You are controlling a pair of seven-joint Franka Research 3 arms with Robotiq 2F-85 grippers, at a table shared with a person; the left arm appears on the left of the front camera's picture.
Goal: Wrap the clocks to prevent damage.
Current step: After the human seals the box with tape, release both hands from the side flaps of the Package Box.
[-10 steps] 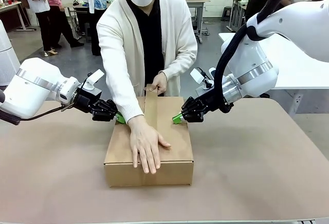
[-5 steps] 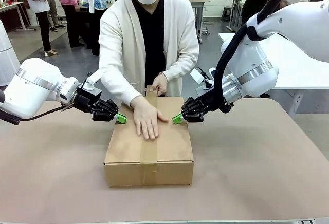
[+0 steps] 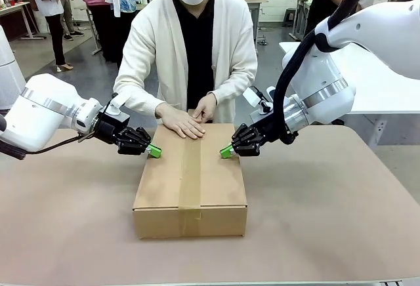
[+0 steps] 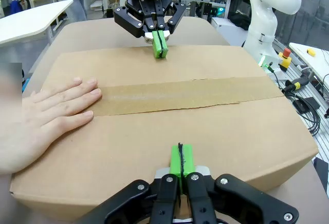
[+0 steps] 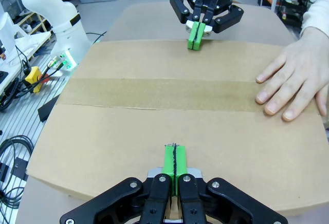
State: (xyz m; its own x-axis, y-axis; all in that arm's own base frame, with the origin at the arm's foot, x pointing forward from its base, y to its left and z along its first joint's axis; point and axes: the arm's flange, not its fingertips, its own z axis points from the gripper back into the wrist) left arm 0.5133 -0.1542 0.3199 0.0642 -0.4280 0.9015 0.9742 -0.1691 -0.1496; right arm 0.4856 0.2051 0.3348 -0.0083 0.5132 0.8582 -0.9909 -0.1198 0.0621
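The closed cardboard box hides whatever it holds, the person's second hand sits partly behind the first hand at the far edge, and in the left wrist view that hand's wrist runs off the picture's left edge.

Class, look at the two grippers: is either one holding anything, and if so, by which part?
Neither holds anything. The left gripper and right gripper are shut, their tips pressing on opposite edges of the cardboard box.

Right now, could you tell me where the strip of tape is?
The tape strip runs along the cardboard box's top seam, midway between both grippers.
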